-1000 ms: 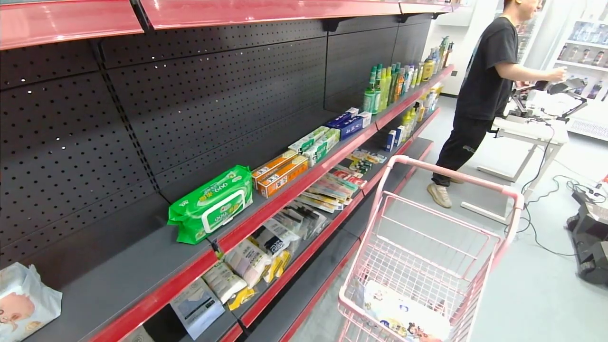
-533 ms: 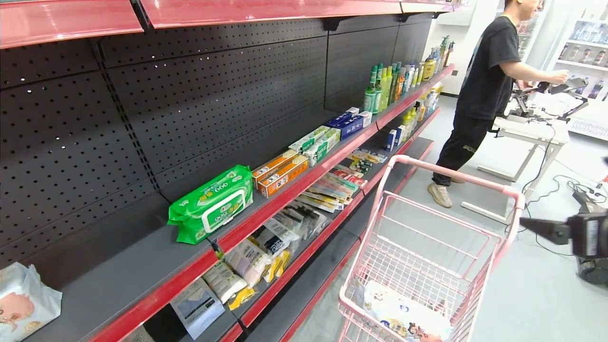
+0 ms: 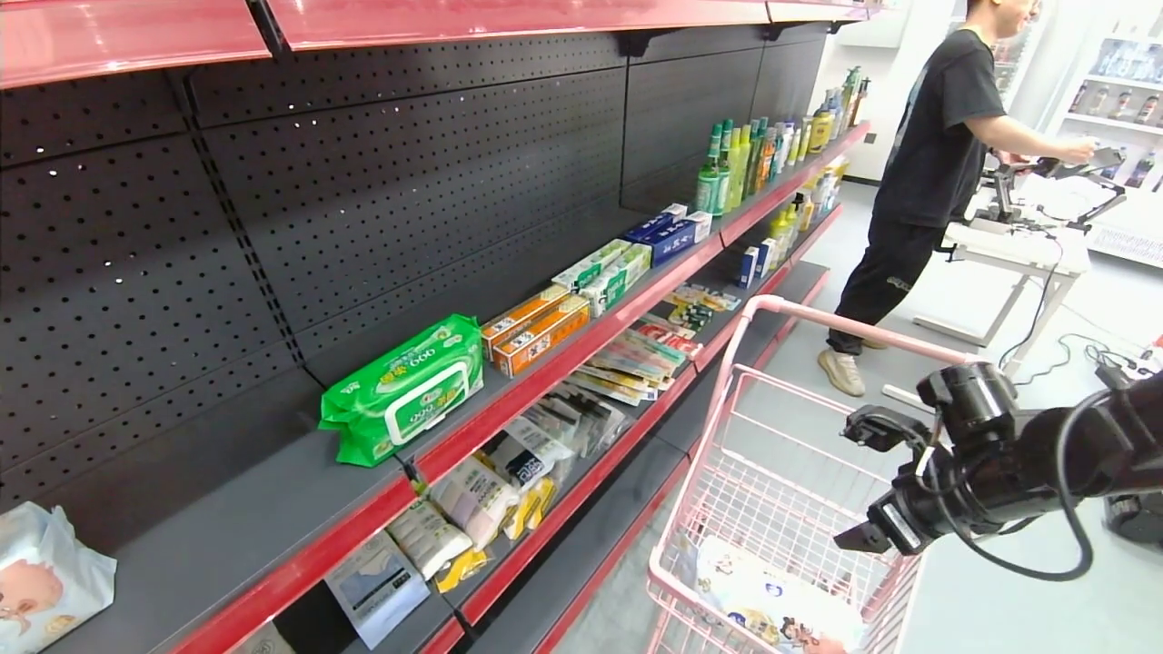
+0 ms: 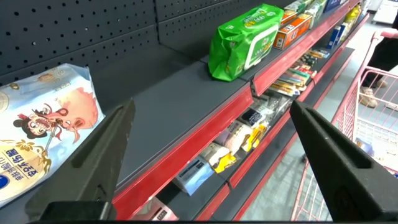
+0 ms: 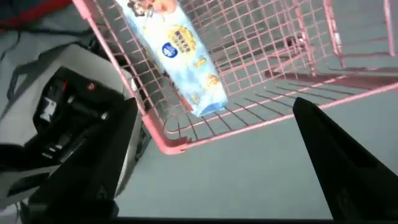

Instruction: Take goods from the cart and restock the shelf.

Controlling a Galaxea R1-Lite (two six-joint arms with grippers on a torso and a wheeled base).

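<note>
Right claw (image 3: 849, 486) hangs open above the pink cart (image 3: 854, 331) holding a blue cartoon-printed pack (image 3: 772, 610). Left claw (image 4: 211, 106) gapes open over the shelf (image 4: 168, 124).

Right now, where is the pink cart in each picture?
Head view: the pink cart stands on the floor beside the shelves.
Left wrist view: the pink cart shows beyond the shelves' red edge.
Right wrist view: the pink cart lies beneath, framed by the fingers.
Shared landmark: the blue cartoon pack in it.
</note>
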